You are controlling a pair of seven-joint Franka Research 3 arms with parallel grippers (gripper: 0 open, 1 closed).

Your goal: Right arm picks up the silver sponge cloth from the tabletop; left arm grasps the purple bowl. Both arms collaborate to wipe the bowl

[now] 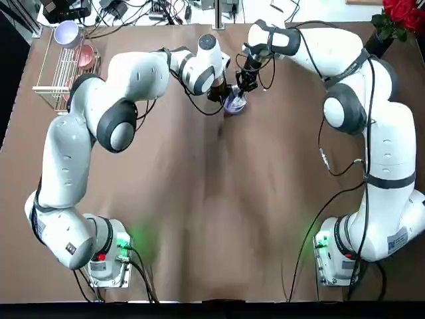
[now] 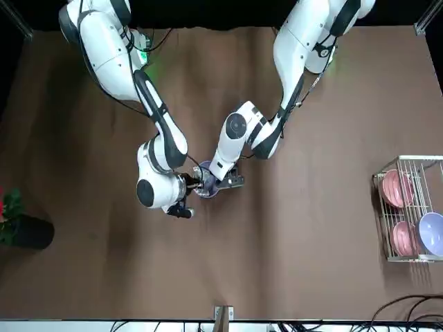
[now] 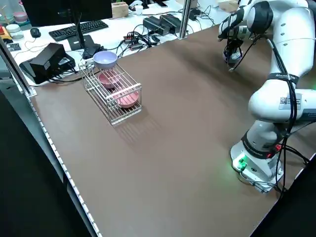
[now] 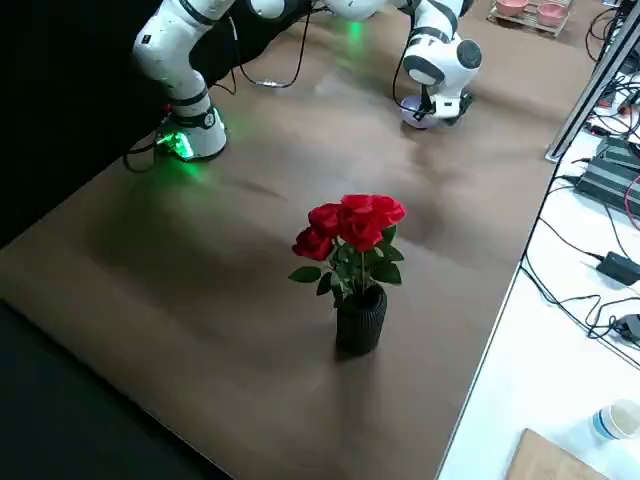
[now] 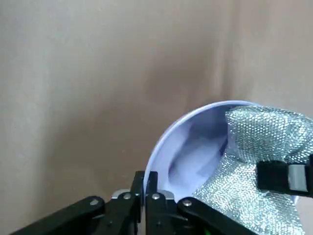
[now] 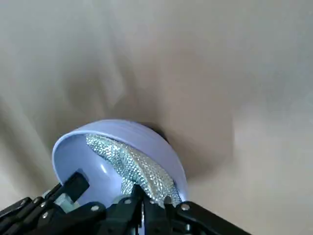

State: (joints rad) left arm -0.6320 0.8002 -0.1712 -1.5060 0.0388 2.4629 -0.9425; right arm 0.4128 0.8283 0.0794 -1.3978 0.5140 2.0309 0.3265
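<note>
Left arm point(image 1: 70, 156): white rounded segments, dark grey joint covers, small dark marks on the shell, a rectangular label near the base; black cables ran along it. Right arm point(image 1: 388, 146): same white shell, grey joints, dark straps around cables, label low down. Both bases showed green lights. Left gripper point(image 5: 145, 188): black, silver round-headed screws. Right gripper point(image 6: 142, 205): likewise black, screws visible.

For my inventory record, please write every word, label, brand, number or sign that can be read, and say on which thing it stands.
No text can be read.
Label on the left arm: too small to read.
Label on the right arm: too small to read.
On the bowl and cloth, no text shows.
</note>
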